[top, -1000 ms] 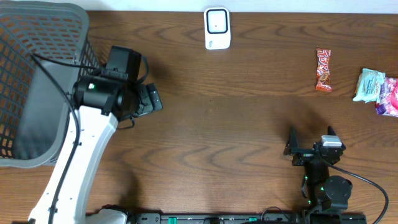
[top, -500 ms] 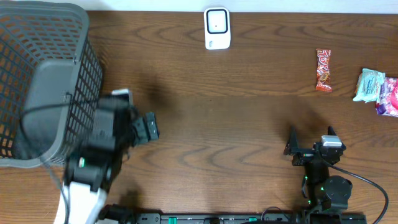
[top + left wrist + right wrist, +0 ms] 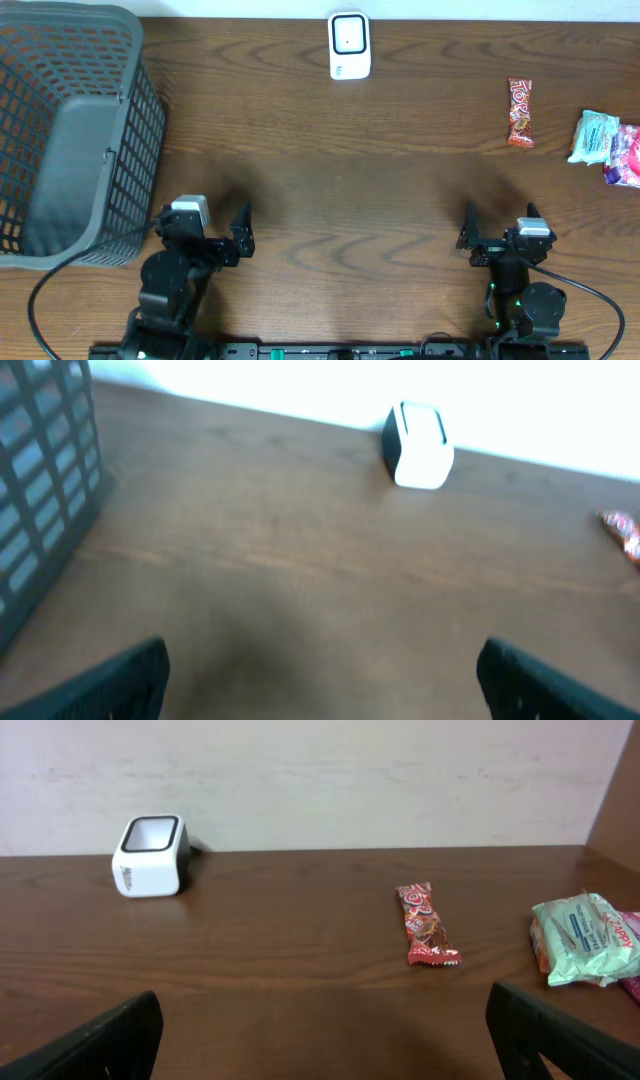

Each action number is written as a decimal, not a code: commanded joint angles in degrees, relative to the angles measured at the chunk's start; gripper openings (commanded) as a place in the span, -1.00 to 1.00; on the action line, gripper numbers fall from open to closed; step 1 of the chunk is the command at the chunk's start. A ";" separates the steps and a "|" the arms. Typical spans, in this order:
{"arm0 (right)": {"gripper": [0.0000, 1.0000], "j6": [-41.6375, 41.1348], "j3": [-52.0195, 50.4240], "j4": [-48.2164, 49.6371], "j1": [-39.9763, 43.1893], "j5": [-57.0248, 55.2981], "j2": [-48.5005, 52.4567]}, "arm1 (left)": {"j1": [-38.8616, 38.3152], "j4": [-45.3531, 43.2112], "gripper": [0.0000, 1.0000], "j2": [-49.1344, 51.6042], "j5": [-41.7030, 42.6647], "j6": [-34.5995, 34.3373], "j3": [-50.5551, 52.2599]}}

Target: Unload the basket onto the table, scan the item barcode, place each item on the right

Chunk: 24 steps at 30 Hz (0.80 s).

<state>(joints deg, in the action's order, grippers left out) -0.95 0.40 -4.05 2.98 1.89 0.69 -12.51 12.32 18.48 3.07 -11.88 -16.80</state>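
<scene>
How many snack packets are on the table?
3. A red candy bar lies right of the white scanner; a mint-green packet lies further right, a pink packet beside it at the picture's edge. More may be out of view.

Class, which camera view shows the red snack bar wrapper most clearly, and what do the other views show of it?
The right wrist view. There the red snack bar wrapper lies whole, close and sharp, with its printing visible. The overhead view shows the wrapper whole but small. The left wrist view catches only a blurred end of the wrapper at the right edge.
</scene>
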 commanded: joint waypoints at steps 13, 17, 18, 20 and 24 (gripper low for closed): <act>0.99 0.61 -0.09 -0.22 -0.39 -0.09 -0.37 | 7.34 -11.85 0.96 -17.20 2.32 1.16 13.55; 0.98 0.61 -0.09 -0.22 -0.39 -0.07 -0.37 | 8.87 -15.50 0.96 -18.40 2.34 1.22 15.23; 0.99 0.61 -0.09 -0.24 -0.39 -0.09 -0.37 | 9.07 -17.14 0.96 -18.40 2.54 1.55 15.74; 0.99 0.61 -0.09 -0.24 -0.39 -0.07 -0.37 | 9.14 -20.06 0.96 -18.40 3.67 3.72 16.57; 0.98 0.61 -0.09 -0.24 -0.39 -0.07 -0.37 | 9.31 -21.86 0.96 -18.43 4.00 6.60 16.57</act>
<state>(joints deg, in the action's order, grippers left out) -0.95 0.40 -4.05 2.98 1.89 0.69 -3.62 -8.51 0.60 6.00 -9.08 -0.47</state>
